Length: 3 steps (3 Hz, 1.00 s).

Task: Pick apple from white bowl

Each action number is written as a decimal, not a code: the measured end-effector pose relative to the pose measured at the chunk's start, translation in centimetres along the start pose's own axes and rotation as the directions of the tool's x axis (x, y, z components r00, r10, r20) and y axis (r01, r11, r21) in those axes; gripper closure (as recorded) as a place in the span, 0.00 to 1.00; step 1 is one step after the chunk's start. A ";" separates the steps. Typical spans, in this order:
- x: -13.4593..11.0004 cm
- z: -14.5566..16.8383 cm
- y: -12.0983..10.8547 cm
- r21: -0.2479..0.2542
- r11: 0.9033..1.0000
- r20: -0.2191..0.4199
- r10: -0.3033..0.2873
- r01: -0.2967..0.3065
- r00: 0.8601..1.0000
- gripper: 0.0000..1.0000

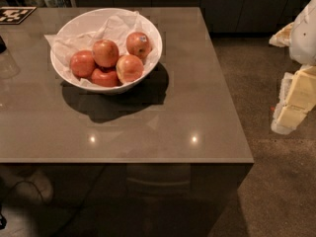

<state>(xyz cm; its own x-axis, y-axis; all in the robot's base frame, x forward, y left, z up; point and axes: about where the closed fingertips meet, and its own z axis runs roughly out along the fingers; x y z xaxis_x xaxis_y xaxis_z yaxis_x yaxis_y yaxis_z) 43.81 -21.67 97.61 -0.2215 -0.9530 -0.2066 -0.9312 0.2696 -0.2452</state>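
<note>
The white bowl (79, 24), lined with crumpled white paper, stands at the back left of the grey table (197, 107). Several apples lie in it. An evenly red-orange apple (105, 53) sits in the middle, with similar ones to its left (82, 63) and in front of it (104, 77). An apple with a sticker (138, 44) is at the back right. One with a pale yellow-orange side (130, 68) is at the front right. My gripper (292, 105) hangs at the right edge of the view, off the table and far to the right of the bowl.
A black-and-white marker tag (15, 14) lies at the table's back left corner. A clear glass object (7, 63) stands at the left edge. Dark cabinets (237, 4) run along the back. Brown floor (276, 181) lies to the right of the table.
</note>
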 end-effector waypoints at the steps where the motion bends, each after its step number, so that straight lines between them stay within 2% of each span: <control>1: -0.8 -0.5 -0.2 0.005 1.000 0.001 -0.008 0.008 1.000 0.00; 3: -7.1 -2.3 -1.3 0.003 0.994 -0.025 -0.105 0.105 0.994 0.00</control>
<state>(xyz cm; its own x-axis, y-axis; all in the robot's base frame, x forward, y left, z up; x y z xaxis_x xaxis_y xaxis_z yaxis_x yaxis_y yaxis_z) 45.94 -15.57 101.55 -0.1299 -0.9792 -0.1558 -0.9484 0.1686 -0.2685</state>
